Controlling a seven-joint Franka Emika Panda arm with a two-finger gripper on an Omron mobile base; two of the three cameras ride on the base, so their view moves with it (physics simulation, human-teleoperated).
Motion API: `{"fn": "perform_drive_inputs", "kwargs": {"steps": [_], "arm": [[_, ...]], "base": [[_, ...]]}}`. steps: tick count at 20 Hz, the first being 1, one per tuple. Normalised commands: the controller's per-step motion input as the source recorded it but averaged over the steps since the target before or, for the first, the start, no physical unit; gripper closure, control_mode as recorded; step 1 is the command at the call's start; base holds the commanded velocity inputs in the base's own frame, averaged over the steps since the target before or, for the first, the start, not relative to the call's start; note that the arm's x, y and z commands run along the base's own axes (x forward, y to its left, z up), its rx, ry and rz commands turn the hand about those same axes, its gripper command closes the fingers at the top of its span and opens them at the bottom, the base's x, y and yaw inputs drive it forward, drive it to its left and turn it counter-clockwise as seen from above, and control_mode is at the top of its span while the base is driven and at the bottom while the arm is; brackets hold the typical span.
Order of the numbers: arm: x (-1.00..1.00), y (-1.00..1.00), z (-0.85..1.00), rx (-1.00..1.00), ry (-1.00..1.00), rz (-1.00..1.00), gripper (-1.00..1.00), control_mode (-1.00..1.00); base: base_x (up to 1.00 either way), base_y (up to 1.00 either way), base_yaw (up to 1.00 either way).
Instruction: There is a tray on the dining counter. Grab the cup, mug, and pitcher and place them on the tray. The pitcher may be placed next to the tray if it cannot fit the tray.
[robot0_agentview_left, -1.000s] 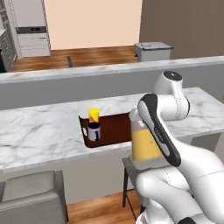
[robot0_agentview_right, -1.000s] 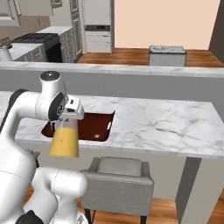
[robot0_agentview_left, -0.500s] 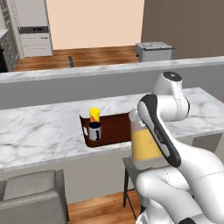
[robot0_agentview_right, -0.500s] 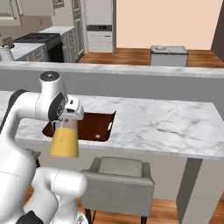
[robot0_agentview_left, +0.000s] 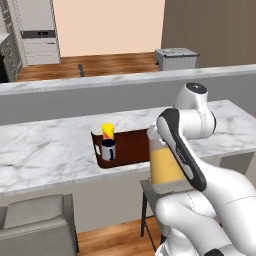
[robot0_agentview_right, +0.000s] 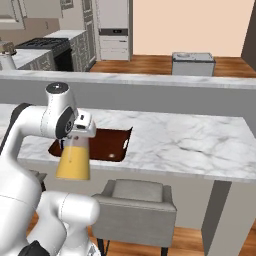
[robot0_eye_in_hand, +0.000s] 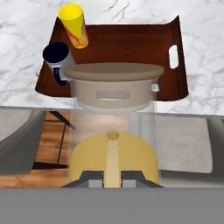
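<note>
- The counter (robot0_agentview_left: 50, 150) is a long white marble slab running across in front of the arm, with a grey stool (robot0_agentview_right: 137, 205) tucked in below its near edge.
- The tray (robot0_eye_in_hand: 131, 43) lies flat on the counter close to that near edge, its right half bare.
- The pitcher (robot0_agentview_right: 73, 159) hangs in the air on the near side of the counter, over the floor and stool and short of the tray, upright, orange liquid in its lower part, brown lid (robot0_eye_in_hand: 113, 72) on.
- The gripper (robot0_agentview_right: 82, 126) has its jaws nearly closed, pinched on the pitcher's handle.
- The mug (robot0_agentview_left: 108, 149) stands at the tray's left end, nearer the counter edge.
- The cup (robot0_agentview_left: 108, 132) stands just behind the mug, close beside it on the tray.
</note>
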Motion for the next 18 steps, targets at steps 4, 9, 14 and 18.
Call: {"fn": "perform_drive_inputs", "kwargs": {"steps": [4, 9, 14, 18], "arm": [[0.13, 0.0, 0.08, 0.0, -0.01, 0.0, 1.0, -1.0], [0.34, 0.0, 0.23, 0.0, -0.06, 0.0, 1.0, -1.0], [0.76, 0.0, 0.27, 0.0, -0.03, 0.0, 1.0, -1.0], [0.99, 0.0, 0.27, 0.0, 0.0, -0.02, 1.0, -1.0]], "base": [[0.0, 0.0, 0.0], [0.0, 0.0, 0.0], [0.0, 0.0, 0.0], [0.0, 0.0, 0.0]]}}
